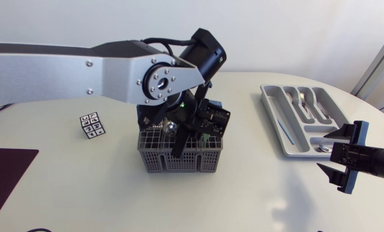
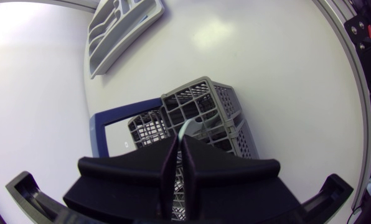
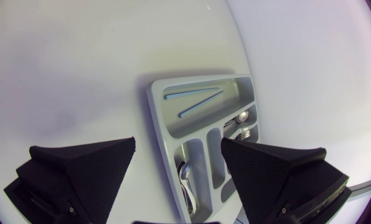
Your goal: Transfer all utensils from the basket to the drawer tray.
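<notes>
White table (image 1: 256, 193), its edge curving round at the right. The grey basket (image 1: 179, 160) sits mid-table. The drawer tray (image 1: 276, 119) lies near the right edge, well apart, with bare surface between them. The left gripper (image 2: 180, 142) is just above the basket, fingers pressed together, apparently pinching a pale green utensil (image 2: 184, 127). The right gripper (image 3: 178, 146) hangs near the tray, fingers spread. A patterned cube (image 1: 92, 125) and a dark mat (image 1: 5, 174) lie to the left.
</notes>
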`<state>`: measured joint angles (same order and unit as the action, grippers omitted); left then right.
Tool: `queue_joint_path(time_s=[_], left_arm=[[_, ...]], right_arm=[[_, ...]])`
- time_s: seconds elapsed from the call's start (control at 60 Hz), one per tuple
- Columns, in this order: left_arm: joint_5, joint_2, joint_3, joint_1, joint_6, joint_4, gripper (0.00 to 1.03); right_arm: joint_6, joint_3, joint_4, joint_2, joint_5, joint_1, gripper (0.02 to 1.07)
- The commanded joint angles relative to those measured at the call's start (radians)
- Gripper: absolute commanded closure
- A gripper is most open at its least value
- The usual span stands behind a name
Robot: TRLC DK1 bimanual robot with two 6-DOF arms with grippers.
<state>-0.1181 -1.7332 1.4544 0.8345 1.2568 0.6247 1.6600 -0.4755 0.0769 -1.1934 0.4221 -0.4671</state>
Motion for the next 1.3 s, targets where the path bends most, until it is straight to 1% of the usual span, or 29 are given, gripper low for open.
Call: queue_joint_path(time_s=[0.0,0.4,0.617,0.783,0.95,1.133,1.217,1.283], left_arm=[[-0.006,0.043,0.015,0.011,-0.008,0.015,0.98],[-0.012,0.123,-0.002,0.014,-0.025,0.020,0.98],[-0.043,0.164,-0.006,0.026,-0.027,0.033,0.98],[-0.060,0.202,-0.014,0.040,-0.056,0.033,0.97],[-0.089,0.250,-0.012,0.078,-0.149,0.032,0.97],[-0.114,0.274,-0.020,0.089,-0.284,0.018,0.98],[-0.180,0.264,-0.009,0.091,-0.398,-0.005,0.98],[-0.181,0.247,0.011,0.089,-0.501,-0.006,0.98]], right_arm=[[-0.009,0.026,0.027,0.031,0.009,0.010,0.08],[-0.040,0.043,0.123,0.172,0.010,0.059,0.08],[-0.063,0.048,0.166,0.244,0.009,0.087,0.08],[-0.100,0.054,0.201,0.311,0.009,0.117,0.08],[-0.190,0.064,0.231,0.411,0.010,0.174,0.08],[-0.356,0.061,0.261,0.525,0.009,0.285,0.08],[-0.447,0.049,0.268,0.561,-0.003,0.360,0.08],[-0.523,0.038,0.264,0.574,-0.029,0.435,0.08]])
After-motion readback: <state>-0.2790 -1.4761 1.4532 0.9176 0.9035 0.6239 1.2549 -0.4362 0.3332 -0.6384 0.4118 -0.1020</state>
